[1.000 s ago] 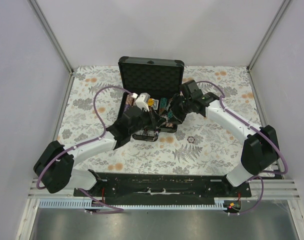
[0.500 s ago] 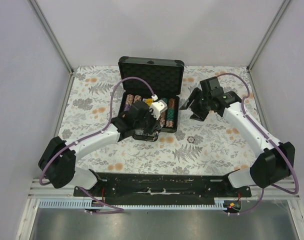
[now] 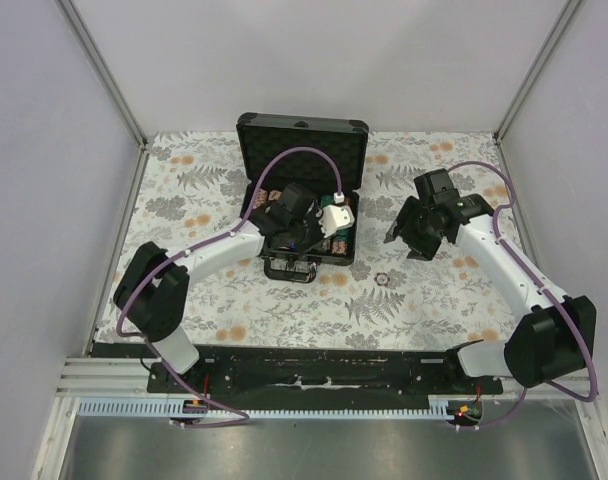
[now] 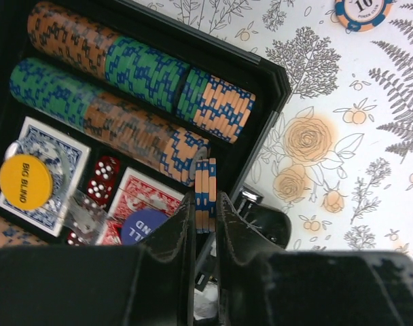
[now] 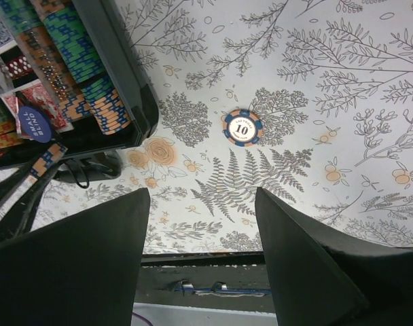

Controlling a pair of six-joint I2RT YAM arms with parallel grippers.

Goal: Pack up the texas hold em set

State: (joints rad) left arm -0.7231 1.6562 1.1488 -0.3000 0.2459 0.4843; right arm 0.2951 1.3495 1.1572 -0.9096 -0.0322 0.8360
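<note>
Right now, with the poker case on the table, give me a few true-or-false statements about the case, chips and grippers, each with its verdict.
1. The left gripper is shut on a few chips. True.
2. The right gripper holds a chip. False: it is open and empty; one loose chip lies on the table below it.
3. The case is closed. False: its lid stands open.
4. The yellow button lies on the blue card deck. True.
</note>
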